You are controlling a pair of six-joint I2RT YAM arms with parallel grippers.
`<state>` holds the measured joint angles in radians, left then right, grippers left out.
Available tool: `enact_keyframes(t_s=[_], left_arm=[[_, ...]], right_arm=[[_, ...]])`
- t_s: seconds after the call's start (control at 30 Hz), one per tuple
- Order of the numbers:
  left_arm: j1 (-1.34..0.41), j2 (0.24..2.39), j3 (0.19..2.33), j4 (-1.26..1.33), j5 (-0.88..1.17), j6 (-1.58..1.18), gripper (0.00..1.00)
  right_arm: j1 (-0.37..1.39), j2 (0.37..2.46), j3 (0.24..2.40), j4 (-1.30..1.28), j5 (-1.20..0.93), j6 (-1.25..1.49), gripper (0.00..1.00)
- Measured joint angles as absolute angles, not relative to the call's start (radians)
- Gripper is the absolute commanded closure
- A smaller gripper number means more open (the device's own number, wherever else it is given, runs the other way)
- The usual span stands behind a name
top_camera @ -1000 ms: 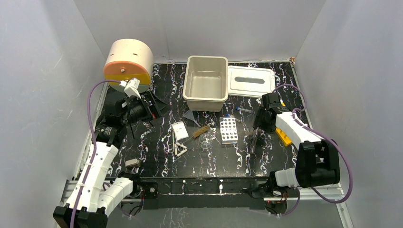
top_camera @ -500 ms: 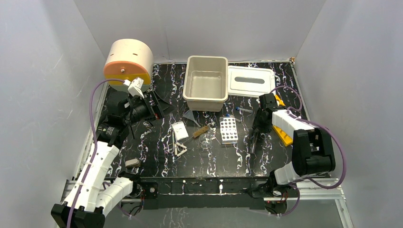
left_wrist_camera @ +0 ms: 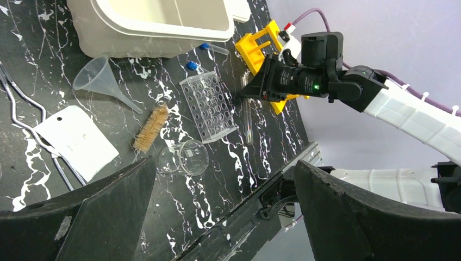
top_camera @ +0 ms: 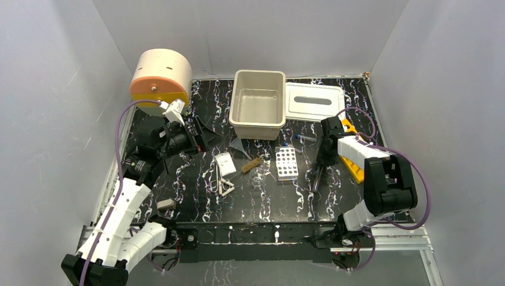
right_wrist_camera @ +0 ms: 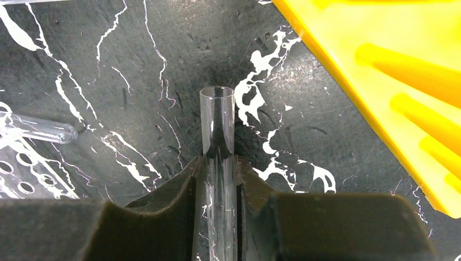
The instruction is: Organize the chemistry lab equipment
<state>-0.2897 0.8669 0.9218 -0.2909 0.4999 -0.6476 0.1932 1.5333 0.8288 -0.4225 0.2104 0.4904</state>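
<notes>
My right gripper [top_camera: 325, 156] [right_wrist_camera: 217, 179] is shut on a clear glass test tube [right_wrist_camera: 217, 125], low over the black table. The tube [left_wrist_camera: 247, 117] runs toward the near edge. The yellow tube rack [top_camera: 356, 170] [right_wrist_camera: 380, 65] lies just right of it. The clear holed rack [top_camera: 286, 163] [left_wrist_camera: 209, 106] sits to its left. A second tube [right_wrist_camera: 38, 130] lies beside that rack. My left gripper [top_camera: 199, 132] [left_wrist_camera: 223, 168] is open and empty, raised above the table's left part. A brown-bristled brush [top_camera: 252, 164], grey funnel [top_camera: 240, 146], white packet [top_camera: 225, 162] and white triangle [top_camera: 226, 187] lie mid-table.
A beige bin [top_camera: 258, 104] and its lid [top_camera: 314, 100] stand at the back. The beige-and-orange drum [top_camera: 161, 80] is at back left. A clear beaker [left_wrist_camera: 185, 157] stands upright near the brush. A small grey item [top_camera: 165, 204] sits near the left arm's base.
My right gripper has come down and closed on the tube, its arm folding closer in. My left gripper has moved a little to the right.
</notes>
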Motion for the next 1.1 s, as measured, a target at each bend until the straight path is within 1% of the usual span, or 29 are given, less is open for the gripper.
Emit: enact_keyframes(t_s=[0.2, 0.37, 0.5, 0.63, 0.73, 0.9, 1.0, 1.1], left_arm=[[-0.331, 0.874, 0.922, -0.293, 0.487, -0.648, 0.02], [-0.353, 0.9, 0.922, -0.301, 0.461, -0.661, 0.05], [-0.406, 0.941, 0.922, -0.3, 0.436, -0.673, 0.05], [-0.521, 1.008, 0.929, -0.285, 0.382, -0.688, 0.05], [-0.633, 1.091, 0.961, -0.264, 0.336, -0.696, 0.02], [-0.848, 1.325, 1.093, -0.189, 0.241, -0.692, 0.02], [-0.923, 1.441, 1.144, -0.135, 0.217, -0.694, 0.02], [-0.954, 1.539, 1.192, -0.097, 0.216, -0.709, 0.07]], right_arm=[[0.197, 1.533, 0.829, -0.418, 0.211, 0.49, 0.76], [0.199, 1.51, 0.831, -0.426, 0.175, 0.485, 0.78], [0.2, 1.432, 0.846, -0.449, 0.142, 0.476, 0.78], [0.2, 1.3, 0.848, -0.445, 0.108, 0.473, 0.78], [0.2, 1.202, 0.848, -0.442, 0.081, 0.476, 0.78], [0.2, 1.103, 0.849, -0.449, 0.022, 0.498, 0.78], [0.2, 1.054, 0.85, -0.459, -0.021, 0.525, 0.79], [0.2, 1.013, 0.865, -0.474, -0.066, 0.562, 0.79]])
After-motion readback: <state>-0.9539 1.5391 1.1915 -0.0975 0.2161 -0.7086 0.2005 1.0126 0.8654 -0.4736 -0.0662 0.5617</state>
